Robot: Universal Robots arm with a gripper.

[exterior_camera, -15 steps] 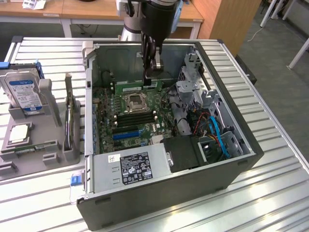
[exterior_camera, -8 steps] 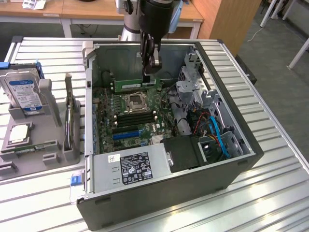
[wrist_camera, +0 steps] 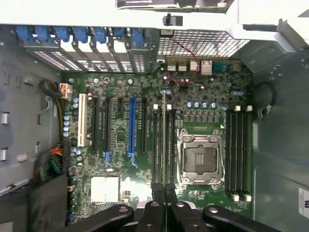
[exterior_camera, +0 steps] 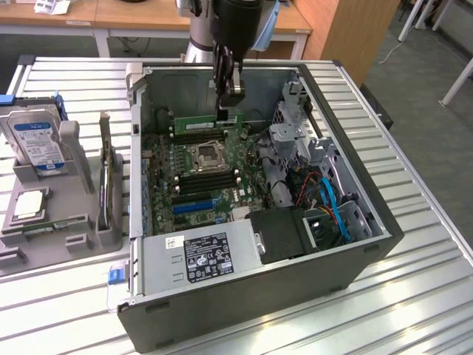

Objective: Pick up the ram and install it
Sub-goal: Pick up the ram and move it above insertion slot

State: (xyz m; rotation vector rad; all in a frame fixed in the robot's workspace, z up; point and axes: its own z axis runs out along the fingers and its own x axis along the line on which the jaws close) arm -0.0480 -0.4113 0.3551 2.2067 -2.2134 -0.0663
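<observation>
Here, gripper (exterior_camera: 228,109) nearly closed, gripping ram (exterior_camera: 198,121)

A ribbed silver metal worktop (exterior_camera: 414,244) spreads across the foreground of the exterior view, with bright glare on its slats toward the exterior view's lower left. Behind it stand pale wooden desks (exterior_camera: 140,15) on white frames. Just beside them, toward the exterior view's right, is a tall orange-brown wooden cabinet (exterior_camera: 347,29). Further right lies grey carpeted floor (exterior_camera: 429,96), crossed by slanted white furniture legs (exterior_camera: 414,18).
</observation>
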